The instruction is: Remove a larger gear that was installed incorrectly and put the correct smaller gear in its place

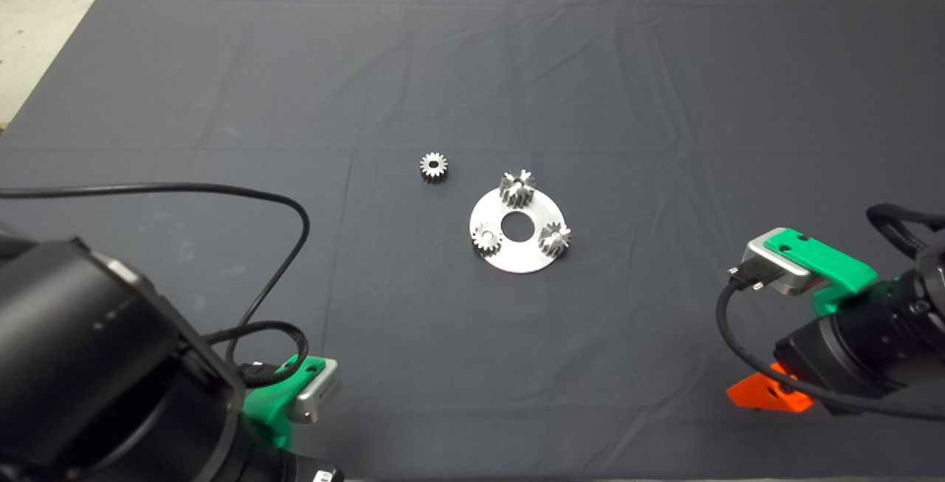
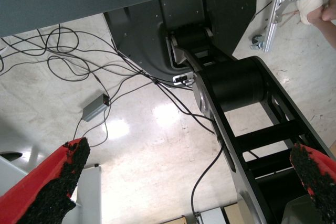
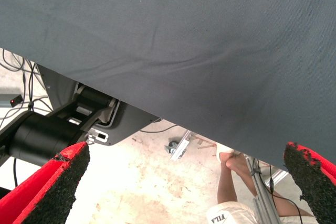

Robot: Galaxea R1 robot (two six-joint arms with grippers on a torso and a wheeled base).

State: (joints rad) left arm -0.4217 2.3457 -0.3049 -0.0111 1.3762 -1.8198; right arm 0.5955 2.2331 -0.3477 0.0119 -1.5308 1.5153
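Observation:
A round silver plate [image 1: 526,255] with a centre hole lies mid-mat. The larger gear [image 1: 517,187], with coarse flared teeth, sits on the plate's far side. Two small spur gears [image 1: 487,237] [image 1: 554,239] sit on its near left and near right. The smaller gear [image 1: 434,166] lies loose on the mat, just to the far left of the plate. My left gripper [image 2: 191,153] is parked at the mat's near left corner, open and empty. My right gripper [image 3: 186,153] is parked at the near right edge, open and empty. Both are well apart from the gears.
The dark mat [image 1: 664,83] has creases, and bare floor shows beyond its far edge. The left wrist view shows floor cables [image 2: 68,61] and the robot's black base [image 2: 236,85]. The right wrist view shows the mat's edge and a person's leg [image 3: 231,182].

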